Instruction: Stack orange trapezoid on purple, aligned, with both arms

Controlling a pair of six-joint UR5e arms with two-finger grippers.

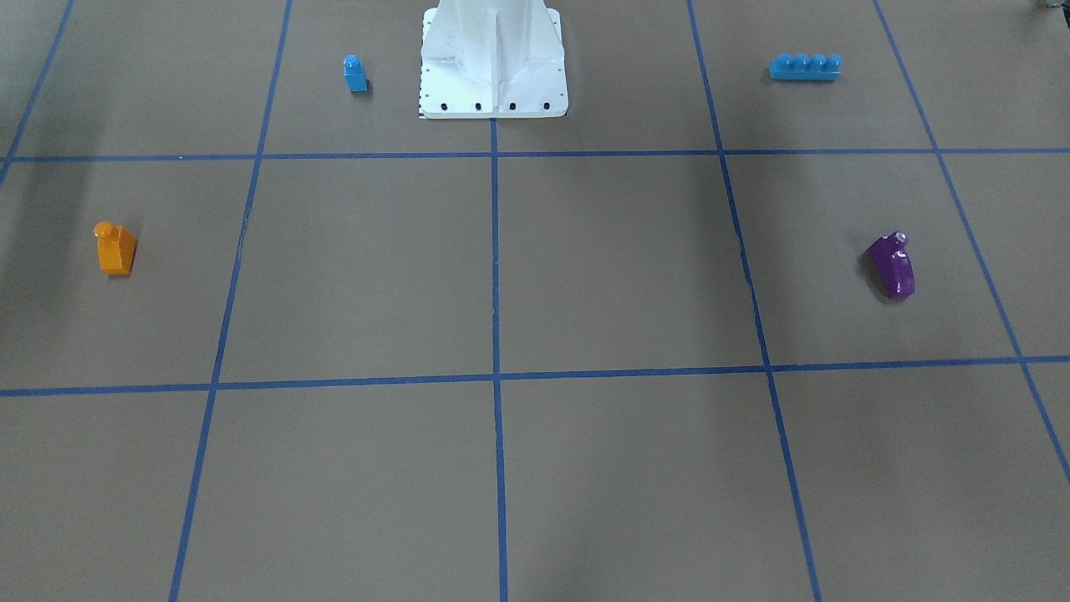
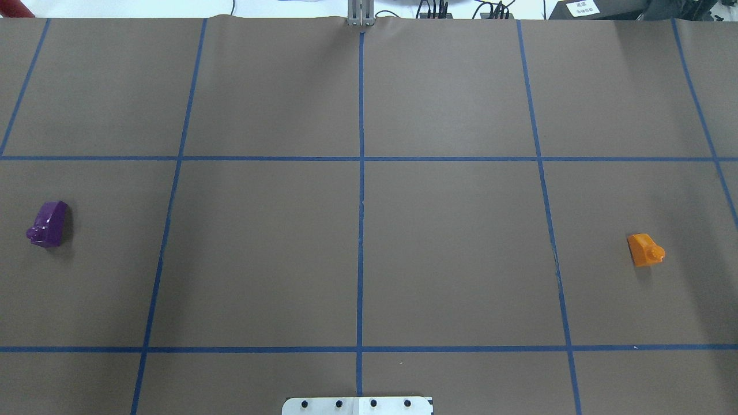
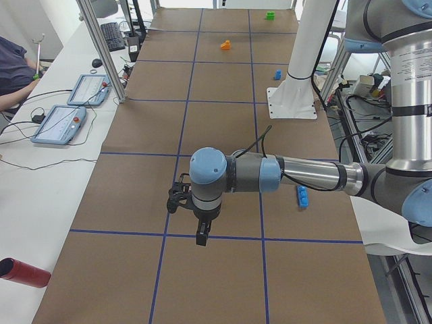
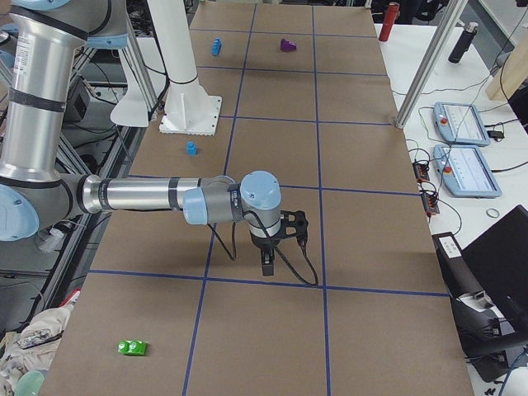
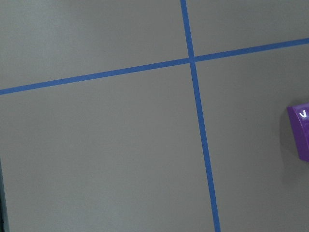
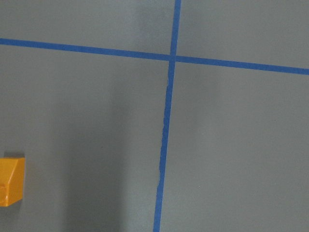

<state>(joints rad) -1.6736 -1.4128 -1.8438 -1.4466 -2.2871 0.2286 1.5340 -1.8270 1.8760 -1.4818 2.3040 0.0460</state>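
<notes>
The orange trapezoid lies on the brown table on the robot's right side; it also shows in the overhead view and at the left edge of the right wrist view. The purple brick lies on the robot's left side, seen too from overhead and at the right edge of the left wrist view. The left gripper and the right gripper show only in the side views, pointing down above the table. I cannot tell whether they are open or shut.
A small blue brick and a long blue four-stud brick lie either side of the white pedestal. A green brick lies at the table's right end. A red cylinder lies beyond the long edge opposite the pedestal, near the left end.
</notes>
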